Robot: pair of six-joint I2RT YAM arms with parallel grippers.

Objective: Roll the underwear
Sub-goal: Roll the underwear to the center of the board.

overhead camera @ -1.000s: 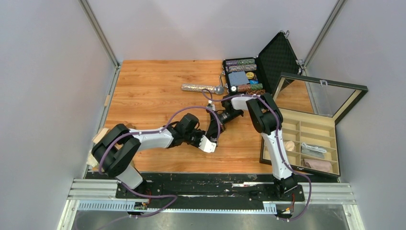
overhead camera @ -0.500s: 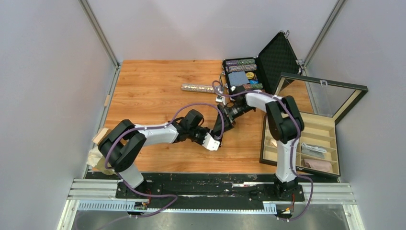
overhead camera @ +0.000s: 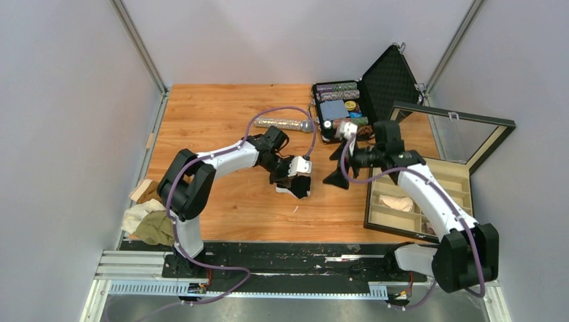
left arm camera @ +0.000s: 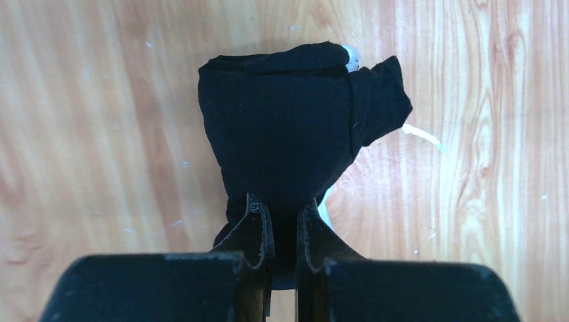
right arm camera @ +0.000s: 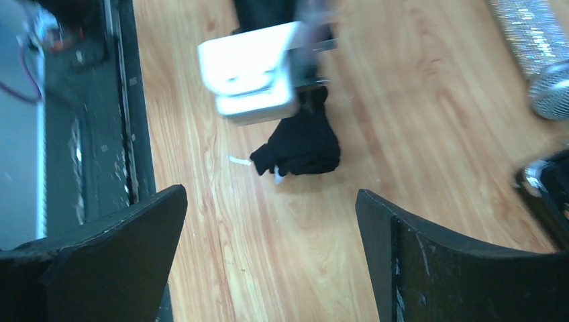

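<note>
Wooden worktop (overhead camera: 215, 127) carries a job we judge partly done. At right, the box (overhead camera: 419, 176) shows at least 1 cream roll (overhead camera: 397, 203). By the left near corner, a pile (overhead camera: 151, 225) lies unrolled. Black underwear (left arm camera: 288, 141), loosely folded, sits mid-worktop, pinched in the narrow left tool (left arm camera: 285, 228). Right tool (right arm camera: 270, 201) gapes wide, holding nothing.

Bare wood on the table (overhead camera: 201, 111) lies open toward the far left corner and along the near edge. The microphone (overhead camera: 282, 123) and open chip case (overhead camera: 339, 107) crowd the far edge. The glass-lidded box (overhead camera: 384, 216) fills the right edge, and the left gripper (left arm camera: 285, 225), pinching the black underwear (left arm camera: 282, 127), blocks the middle
</note>
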